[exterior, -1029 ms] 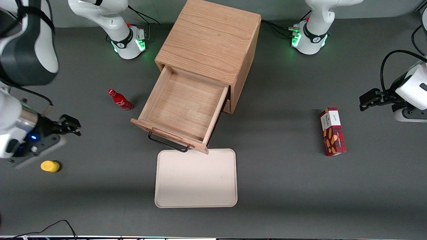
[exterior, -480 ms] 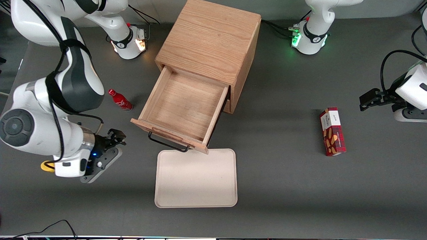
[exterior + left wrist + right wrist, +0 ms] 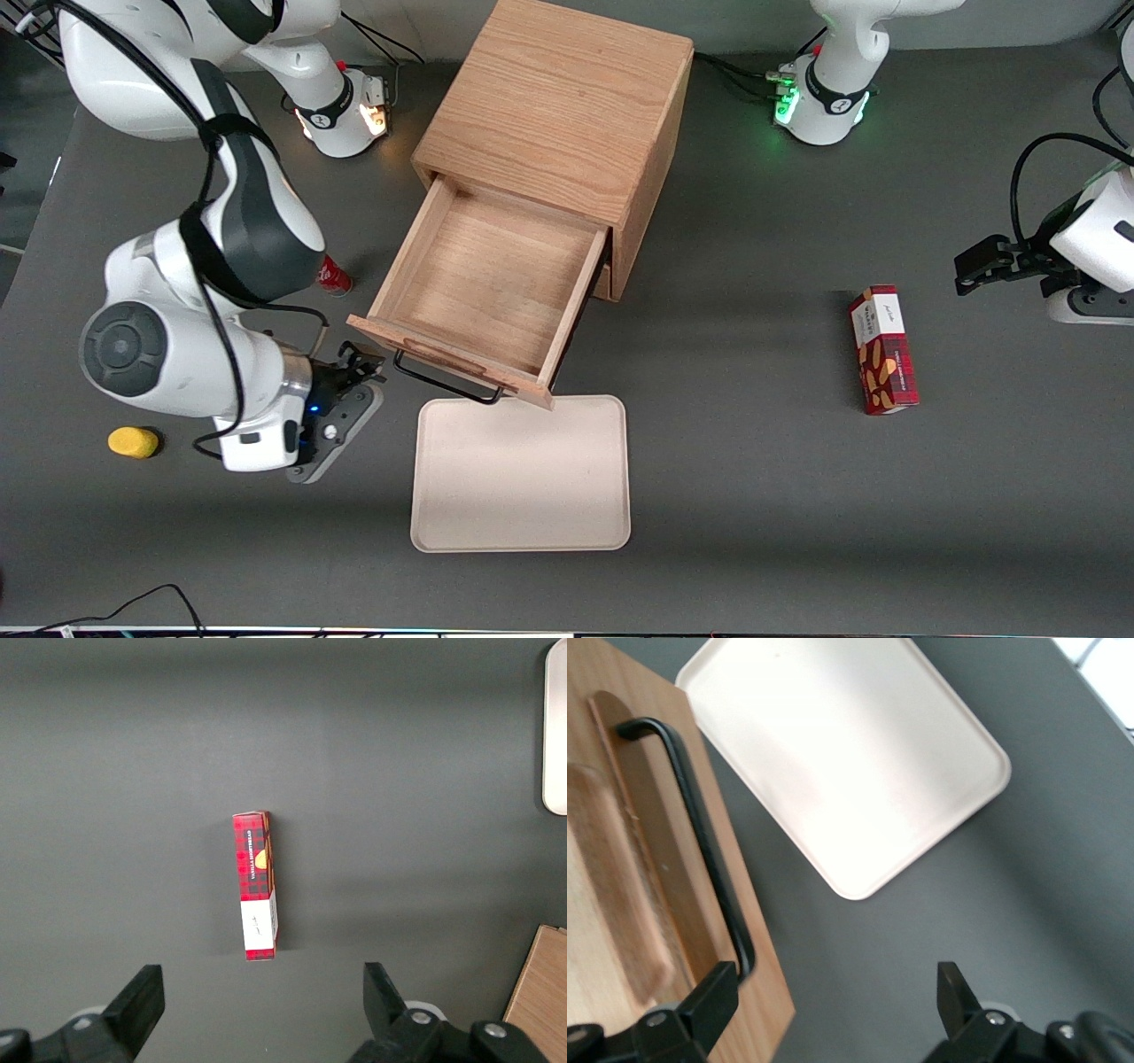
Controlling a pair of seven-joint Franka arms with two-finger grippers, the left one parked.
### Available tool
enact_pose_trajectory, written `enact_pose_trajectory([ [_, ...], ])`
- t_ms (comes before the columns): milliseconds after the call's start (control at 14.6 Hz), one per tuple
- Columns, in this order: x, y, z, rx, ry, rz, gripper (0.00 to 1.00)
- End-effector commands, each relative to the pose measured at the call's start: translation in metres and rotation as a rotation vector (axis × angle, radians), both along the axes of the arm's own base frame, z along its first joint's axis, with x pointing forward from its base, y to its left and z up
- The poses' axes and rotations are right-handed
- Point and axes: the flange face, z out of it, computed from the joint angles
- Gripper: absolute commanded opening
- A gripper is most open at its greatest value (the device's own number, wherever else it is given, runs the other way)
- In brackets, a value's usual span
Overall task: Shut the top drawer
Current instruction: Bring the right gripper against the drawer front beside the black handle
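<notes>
The top drawer of the light oak cabinet stands pulled far out, and its shallow wooden tray is bare. Its black wire handle faces the front camera. My right gripper is open and holds nothing. It hovers high by the corner of the drawer front at the working arm's end, close to the handle's end. In the right wrist view the gripper shows one finger over the drawer front by the handle. The other finger is over bare table.
A cream tray lies flat just in front of the drawer and shows in the right wrist view. A red bottle lies beside the drawer, partly hidden by my arm. A yellow object and a red box lie farther off.
My right arm has swung in from the working arm's end of the table toward the drawer front. The gripper is now beside the handle's end. The drawer has not moved.
</notes>
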Motion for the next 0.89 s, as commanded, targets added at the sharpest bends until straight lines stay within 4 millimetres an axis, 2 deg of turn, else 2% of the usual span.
enact_pose_trajectory([
  [0, 0.004, 0.019, -0.015, 0.031, 0.006, 0.031, 1.00],
  [206, 0.005, 0.029, -0.033, 0.034, 0.022, 0.026, 1.00],
  [686, 0.002, 0.039, -0.050, 0.056, 0.059, 0.032, 1.00],
  [823, -0.002, 0.047, -0.053, 0.051, 0.068, 0.045, 1.00],
])
